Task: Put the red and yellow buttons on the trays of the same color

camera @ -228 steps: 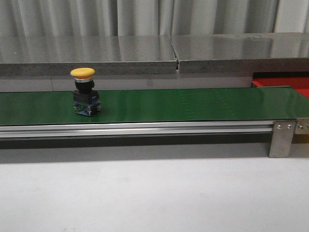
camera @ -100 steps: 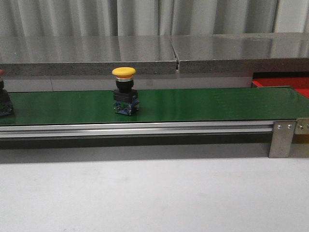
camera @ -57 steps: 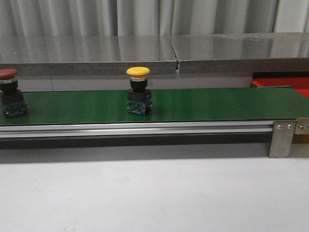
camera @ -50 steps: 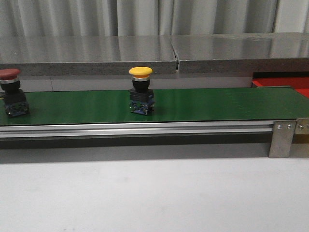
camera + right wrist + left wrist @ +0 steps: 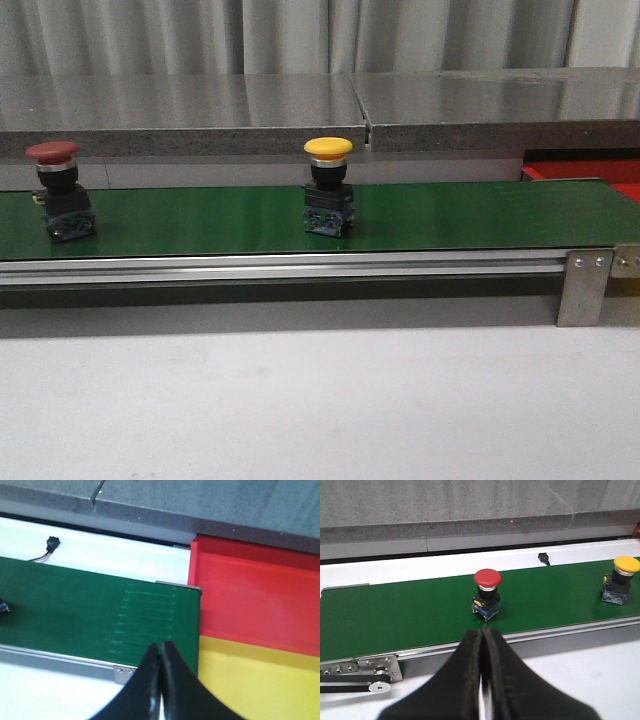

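Note:
A yellow button [image 5: 328, 198] stands upright near the middle of the green belt [image 5: 450, 215], and a red button [image 5: 60, 202] stands on the belt's left part. The left wrist view shows the red button [image 5: 487, 594] just beyond my left gripper [image 5: 482, 632], which is shut and empty, with the yellow button [image 5: 621, 579] further along the belt. My right gripper [image 5: 160, 647] is shut and empty over the belt's end [image 5: 100, 615]. Beside that end lie the red tray [image 5: 260, 597] and the yellow tray [image 5: 260, 680]. The front view shows only a strip of the red tray [image 5: 585, 170].
A grey stone ledge [image 5: 300, 115] runs behind the belt. The belt's aluminium frame [image 5: 300, 265] ends in a metal bracket [image 5: 585, 285] at the right. A small black connector with a cable [image 5: 50, 544] lies on the white surface behind the belt.
The yellow button has travelled right along the belt, from the left part to near the middle. The red button has come into view at the left and also moved right.

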